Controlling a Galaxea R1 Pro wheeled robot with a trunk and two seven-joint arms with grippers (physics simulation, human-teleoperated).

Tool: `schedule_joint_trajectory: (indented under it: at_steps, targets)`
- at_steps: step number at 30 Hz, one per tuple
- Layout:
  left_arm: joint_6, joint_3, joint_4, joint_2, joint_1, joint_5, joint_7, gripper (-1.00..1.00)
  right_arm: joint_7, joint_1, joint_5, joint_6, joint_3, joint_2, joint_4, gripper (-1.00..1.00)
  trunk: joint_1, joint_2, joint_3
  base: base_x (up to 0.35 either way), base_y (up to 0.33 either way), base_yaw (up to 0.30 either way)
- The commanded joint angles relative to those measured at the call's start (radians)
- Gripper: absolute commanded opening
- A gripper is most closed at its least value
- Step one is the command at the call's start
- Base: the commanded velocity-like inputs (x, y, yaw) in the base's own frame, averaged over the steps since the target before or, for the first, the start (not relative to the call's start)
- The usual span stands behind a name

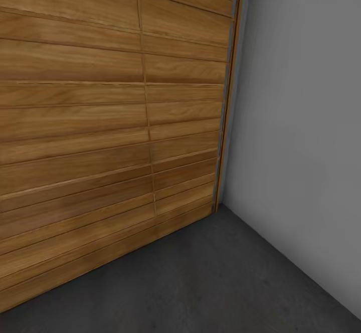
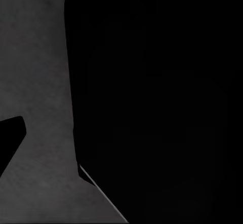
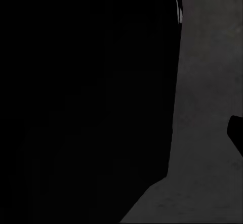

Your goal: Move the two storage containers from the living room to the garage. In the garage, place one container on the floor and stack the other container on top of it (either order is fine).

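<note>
1. In the head view, the plank door (image 1: 110, 122) stands at the left and the wall (image 1: 301, 137) at the right; they meet in a corner.
2. The floor (image 1: 200, 283) lies before both, running up to their bases.
3. In each wrist view, the floor lies beyond a dark shape whose identity cannot be told.

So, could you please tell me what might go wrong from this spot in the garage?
1. The wood-plank door and grey wall meet in a corner just ahead; driving on could bump them.
2. Both wrist views are mostly blocked by dark shapes over the concrete floor, so the claw states can't be checked before any placing.
</note>
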Motion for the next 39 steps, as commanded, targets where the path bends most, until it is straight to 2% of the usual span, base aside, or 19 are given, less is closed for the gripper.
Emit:
schedule_joint_trajectory:
  at_steps: [1, 4, 17, 39]
  targets:
    - [0.0, 0.0, 0.0, 0.0, 0.0, 0.0, 0.0, 1.0, 0.0, 0.0, 0.0, 0.0, 0.0, 0.0, 0.0, 1.0, 0.0, 0.0, 0.0, 0.0, 0.0, 0.0]
    - [-0.003, 0.005, -0.002, -0.012, -0.002, 0.003, -0.002, 1.0, -0.002, -0.002, 0.007, -0.002, 0.003, -0.006, -0.002, 1.0, 0.0, 0.0, 0.0, 0.0, 0.0, 0.0]
    - [-0.013, 0.002, -0.032, -0.004, -0.001, 0.0, -0.002, 1.0, -0.002, -0.002, 0.005, -0.058, 0.006, -0.006, 0.0, 1.0, 0.0, 0.0, 0.0, 0.0, 0.0, 0.017]
    - [-0.014, 0.002, -0.032, -0.005, -0.001, 0.0, -0.002, 1.0, -0.002, -0.002, -0.007, -0.184, 0.002, -0.005, 0.015, 1.0, 0.0, 0.0, 0.006, 0.0, 0.0, 0.247]
